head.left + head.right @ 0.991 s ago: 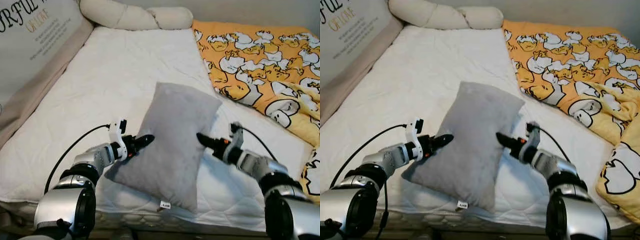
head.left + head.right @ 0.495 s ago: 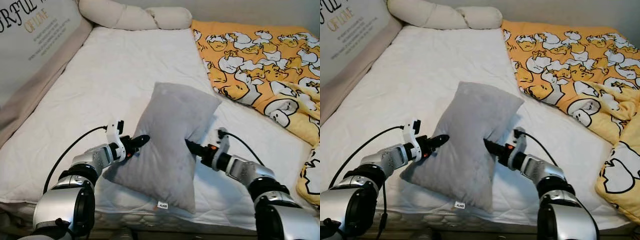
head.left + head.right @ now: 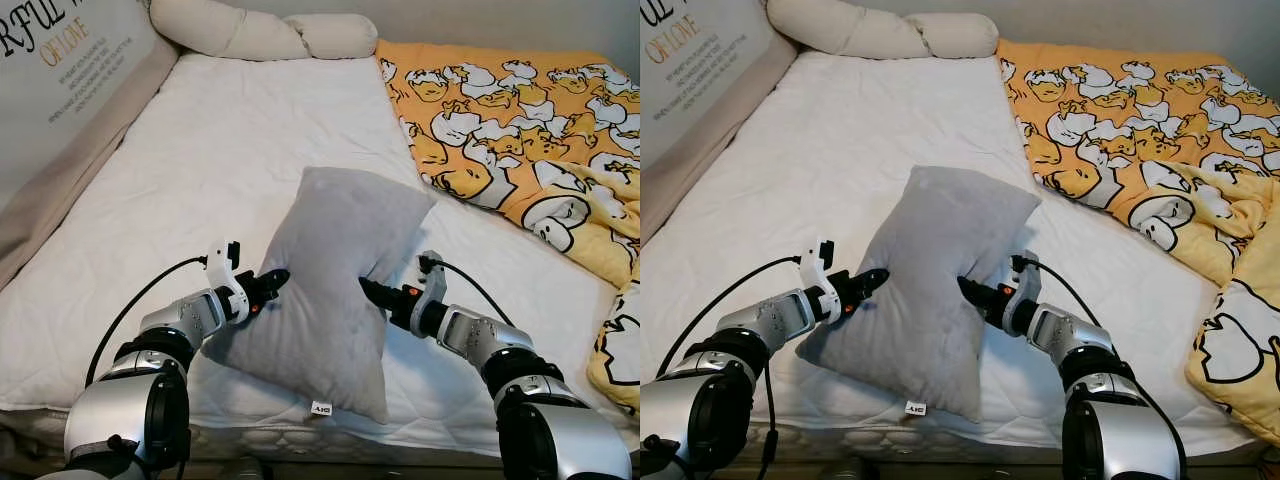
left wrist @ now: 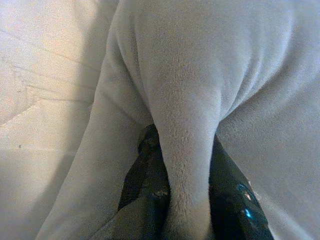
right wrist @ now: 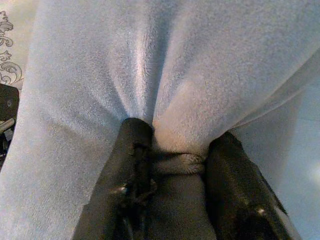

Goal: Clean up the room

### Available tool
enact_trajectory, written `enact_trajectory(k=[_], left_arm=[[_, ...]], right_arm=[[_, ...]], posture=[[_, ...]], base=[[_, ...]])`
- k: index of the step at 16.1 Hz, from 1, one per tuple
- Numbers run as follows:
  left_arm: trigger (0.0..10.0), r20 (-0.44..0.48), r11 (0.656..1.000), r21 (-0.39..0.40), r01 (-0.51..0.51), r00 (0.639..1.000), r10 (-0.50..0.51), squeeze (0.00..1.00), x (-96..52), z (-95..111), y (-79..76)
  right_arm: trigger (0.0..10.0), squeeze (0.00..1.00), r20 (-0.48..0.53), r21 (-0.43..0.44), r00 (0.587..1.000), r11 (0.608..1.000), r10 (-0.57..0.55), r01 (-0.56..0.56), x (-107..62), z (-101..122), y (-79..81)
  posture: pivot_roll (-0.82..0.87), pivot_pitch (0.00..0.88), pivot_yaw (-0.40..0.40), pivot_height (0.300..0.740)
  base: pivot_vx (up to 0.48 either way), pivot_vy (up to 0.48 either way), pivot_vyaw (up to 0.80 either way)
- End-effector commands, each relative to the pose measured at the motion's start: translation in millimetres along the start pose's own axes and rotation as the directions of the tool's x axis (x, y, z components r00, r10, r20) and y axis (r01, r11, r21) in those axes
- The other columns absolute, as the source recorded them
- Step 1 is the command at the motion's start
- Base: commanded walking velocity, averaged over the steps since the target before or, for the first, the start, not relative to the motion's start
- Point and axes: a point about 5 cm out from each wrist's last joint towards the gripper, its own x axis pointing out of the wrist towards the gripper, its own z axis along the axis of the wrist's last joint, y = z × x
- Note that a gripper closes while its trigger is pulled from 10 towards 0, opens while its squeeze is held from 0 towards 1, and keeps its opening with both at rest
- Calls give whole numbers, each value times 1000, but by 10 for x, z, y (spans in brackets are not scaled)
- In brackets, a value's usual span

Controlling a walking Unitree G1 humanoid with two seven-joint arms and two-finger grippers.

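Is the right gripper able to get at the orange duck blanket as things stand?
Probably not yet: the right gripper is shut on the grey pillow, as is the left gripper; the orange blanket lies farther off.

Silver arms (image 3: 180, 322), black cabled tools (image 3: 272, 281)

Bright, even, sharp head views; wrist views soft, blurred up close.

The pillow (image 3: 335, 290) is soft, matt grey plush with a short nap. The bed (image 3: 240, 140) wears white quilted cloth. The blanket (image 3: 520, 130) is printed matt fabric.
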Motion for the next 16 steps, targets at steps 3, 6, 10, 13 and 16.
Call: enact_trajectory(k=[3, 6, 10, 13, 16], left_arm=[[0, -40, 999, -38, -22, 999, 21, 0, 27, -96, -4], [0, -42, 998, -48, -38, 998, 36, 0, 18, -79, 6], [0, -77, 998, -27, -55, 996, 53, 0, 56, 12, -68], [0, -79, 997, -4, -78, 994, 77, 0, 67, 32, -76], [0, -24, 994, 101, 33, 999, -31, 0, 89, 160, -191]], right_arm=[[0, 0, -42, 34, 999, 999, -9, 11, 60, -119, 20], [0, 0, -25, 50, 1000, 999, -12, 13, 75, -123, 28], [0, 0, 33, 70, 999, 997, 19, -21, 96, -66, 69], [0, 0, 69, 82, 998, 996, 16, -22, 106, -34, 80], [0, 0, 164, 77, 985, 995, 45, -58, 113, 95, 135]], posture=[[-43, 0, -46, 740], [-38, 0, -45, 740], [-29, 0, -42, 740], [-28, 0, -20, 740], [-29, 0, -8, 740]], base=[[0, 0, 0], [0, 0, 0], [0, 0, 0], [0, 0, 0], [0, 0, 0]])
